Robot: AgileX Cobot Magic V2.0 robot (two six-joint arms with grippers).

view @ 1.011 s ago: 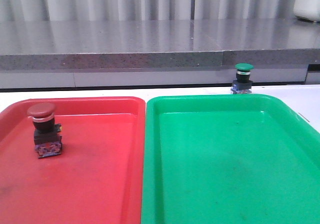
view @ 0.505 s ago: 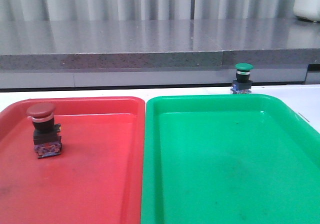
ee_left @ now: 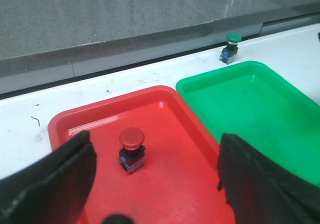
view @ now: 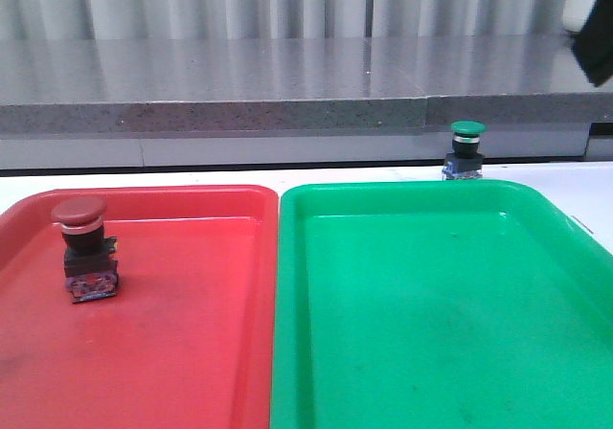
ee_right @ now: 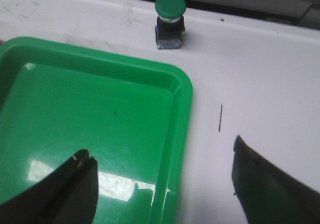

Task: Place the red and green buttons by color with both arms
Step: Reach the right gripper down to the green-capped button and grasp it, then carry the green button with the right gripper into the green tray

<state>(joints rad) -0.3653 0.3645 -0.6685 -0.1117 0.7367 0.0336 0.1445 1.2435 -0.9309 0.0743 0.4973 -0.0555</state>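
Red button: already sitting upright inside the red tray, far-left part, so that half looks done
Green button: on the white table, just past the green tray's far rim, not in yet
Left gripper: spread wide, empty, above the red tray
Right gripper: spread, empty, near the green tray's right rim
Look: glossy plastic trays with rounded corners, mushroom caps, black bodies, clear plastic bases

From the front we look low and level across the red tray and green tray toward a grey ledge. Our left wrist camera looks down from higher, over the red tray, taking in both trays. Our right wrist camera sits nearer, above the green tray's far corner. All three views share the green button just beyond the green tray.
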